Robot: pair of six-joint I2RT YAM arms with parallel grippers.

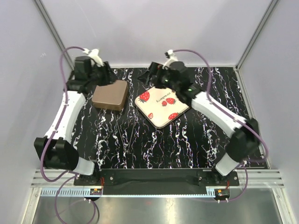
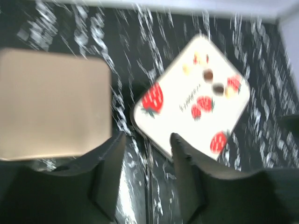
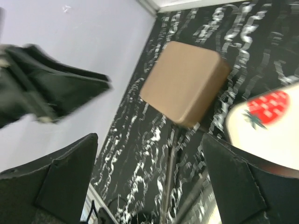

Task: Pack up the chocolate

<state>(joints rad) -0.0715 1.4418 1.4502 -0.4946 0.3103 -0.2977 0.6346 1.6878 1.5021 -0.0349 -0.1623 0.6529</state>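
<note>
Pale lilac walls (image 1: 140, 32) close around a black, white-veined marble-look tabletop (image 1: 140, 144), whose near half lies open in front of the things. Largest on it is a cream square tray printed with red strawberries (image 1: 162, 108), turned cornerwise right of centre. A narrow strip of tabletop parts it from the brown, round-cornered closed square box (image 1: 110, 94) on its left, which sits towards the far-left edge. The left claw (image 2: 145, 144) frames that strip in its own view, fingers moderately apart and gripping nothing. The right claw (image 3: 149, 172) gapes wide, likewise empty, near the tray's far corner and facing the box. From above, the right arm (image 1: 210, 109) hides that corner. Only the blurred left wrist view shows the chocolate (image 2: 209, 73): a few tiny dark brown and cream pieces clustered on the tray.
</note>
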